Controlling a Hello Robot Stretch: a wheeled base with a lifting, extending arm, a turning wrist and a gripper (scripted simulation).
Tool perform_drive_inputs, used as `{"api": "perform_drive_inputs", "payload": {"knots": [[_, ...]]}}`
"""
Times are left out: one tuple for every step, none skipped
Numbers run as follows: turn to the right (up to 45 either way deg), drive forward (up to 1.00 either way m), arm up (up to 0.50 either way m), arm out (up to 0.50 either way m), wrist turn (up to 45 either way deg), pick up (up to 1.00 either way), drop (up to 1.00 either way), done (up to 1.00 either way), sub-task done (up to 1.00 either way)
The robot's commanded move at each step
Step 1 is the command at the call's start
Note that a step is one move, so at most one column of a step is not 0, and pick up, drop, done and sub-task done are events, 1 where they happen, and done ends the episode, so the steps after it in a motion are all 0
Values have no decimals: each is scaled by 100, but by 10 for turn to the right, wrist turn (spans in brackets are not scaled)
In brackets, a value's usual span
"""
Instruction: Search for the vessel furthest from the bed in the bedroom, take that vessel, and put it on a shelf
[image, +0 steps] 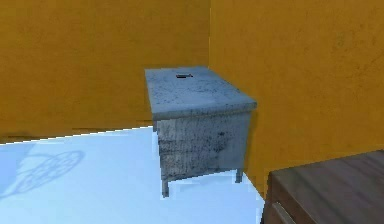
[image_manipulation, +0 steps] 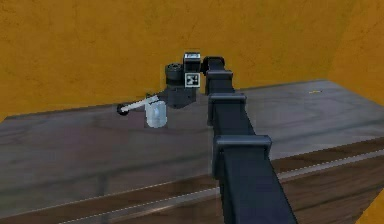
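Note:
In the arm side view my dark arm (image_manipulation: 238, 140) reaches out over a dark wooden tabletop (image_manipulation: 80, 150). At its far end sit the white marker squares (image_manipulation: 192, 62) and the gripper (image_manipulation: 128, 106), whose thin fingers point toward the view's left. A small pale, glassy vessel (image_manipulation: 157, 114) stands on the tabletop right at the fingers. I cannot tell whether the gripper holds anything.
In the forward view a grey, worn side table (image: 200, 125) stands in a corner of orange walls, with a small dark thing (image: 184, 75) on its top. Pale blue floor (image: 90, 175) lies before it. A brown wooden top (image: 330, 190) fills the lower right corner.

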Motion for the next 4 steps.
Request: {"api": "perform_drive_inputs", "payload": {"knots": [[0, 0, 0, 0, 150, 0, 0, 0, 0], [0, 0, -4, 0, 0, 0, 0, 0, 0], [0, 0, 0, 0, 0, 100, 0, 0, 0], [0, 0, 4, 0, 0, 0, 0, 0, 0]]}}
